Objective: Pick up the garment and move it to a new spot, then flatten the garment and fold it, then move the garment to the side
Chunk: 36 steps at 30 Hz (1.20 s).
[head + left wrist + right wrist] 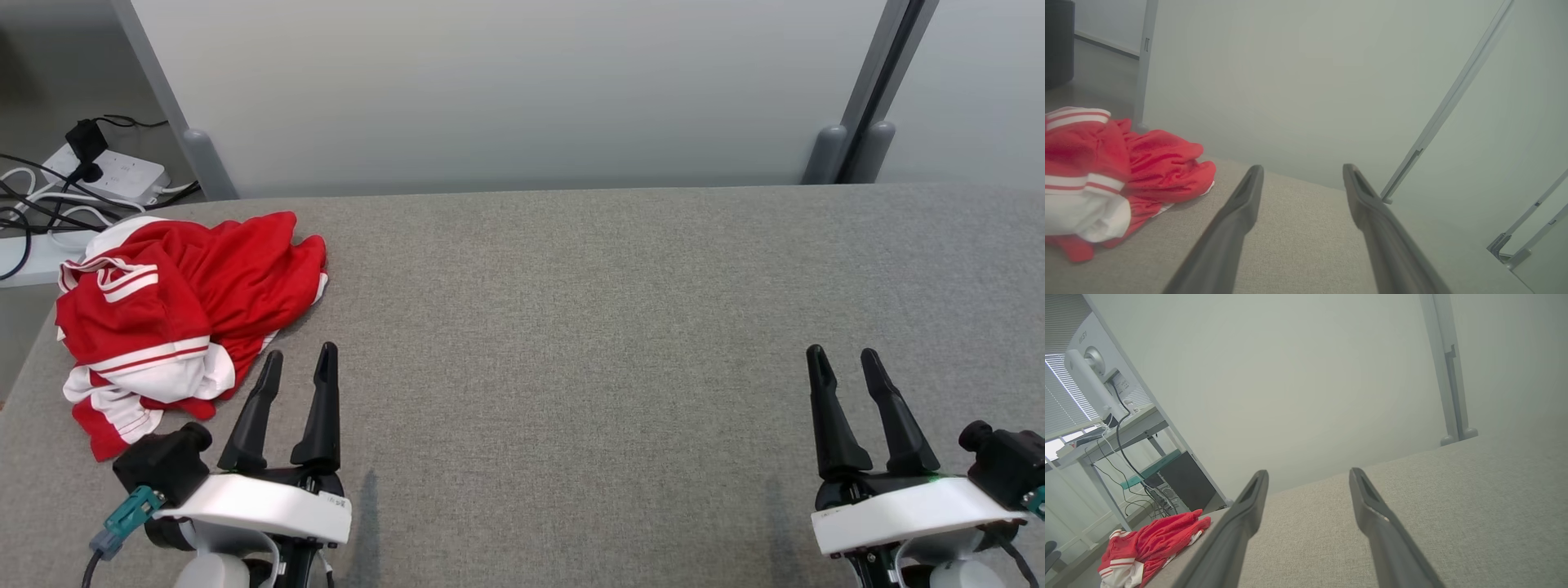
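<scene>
Low at the left of the head view, the left pincer [300, 353] hovers with its two dark fingers spread wide and nothing between them. Its tips point away from the robot and sit just beside the near right edge of the garment [180, 302], apparently without touching it. Low at the right, the right pincer [842, 353] is likewise spread wide and empty, well apart from the garment, with bare surface under it.

The garment is a red sports top with white bands and thin red stripes. It lies crumpled in a heap at the far left corner of the table [571, 327], reaching almost to the left edge. The table is covered in grey woven fabric.

Behind the table stands a pale, plain partition panel [506, 90] held by grey posts with rounded feet. Past the left corner, a white power strip [114, 171] lies among black and white cables. From the right wrist view, a white monitor [1090, 363] shows beyond the garment, with window blinds behind it.
</scene>
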Motion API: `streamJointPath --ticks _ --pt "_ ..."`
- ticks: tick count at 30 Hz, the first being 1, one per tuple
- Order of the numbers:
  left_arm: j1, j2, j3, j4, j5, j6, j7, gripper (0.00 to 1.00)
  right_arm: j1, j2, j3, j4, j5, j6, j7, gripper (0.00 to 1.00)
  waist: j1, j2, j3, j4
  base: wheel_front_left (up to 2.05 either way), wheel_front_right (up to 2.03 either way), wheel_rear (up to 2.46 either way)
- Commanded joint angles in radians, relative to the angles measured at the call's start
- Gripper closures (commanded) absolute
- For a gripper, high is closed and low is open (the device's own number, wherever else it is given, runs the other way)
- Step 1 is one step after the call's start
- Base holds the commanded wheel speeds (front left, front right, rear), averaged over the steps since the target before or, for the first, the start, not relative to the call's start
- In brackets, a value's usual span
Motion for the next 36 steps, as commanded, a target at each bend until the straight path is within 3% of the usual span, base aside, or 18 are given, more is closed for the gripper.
streamJointPath --ticks 1,27,36 --pt "-0.063 0.015 0.023 -0.03 0.028 -0.006 -0.011 0.0 -0.044 -0.008 0.024 -0.04 -0.029 0.006 -0.015 0.0 -0.0001 0.0 0.0 0.0 0.0 0.0 0.0" --pt "-0.112 0.019 0.03 0.018 0.311 -0.007 -0.089 0.0 -0.048 -0.004 0.015 -0.099 -0.348 0.008 -0.093 0.0 -0.0001 0.0 -0.004 0.001 0.0 0.0 0.0" --pt "-0.111 0.019 0.038 0.032 0.306 -0.007 -0.089 0.0 -0.043 -0.003 -0.011 -0.081 -0.35 0.008 -0.093 0.0 -0.0001 0.0 -0.009 0.0 0.0 0.0 0.0"
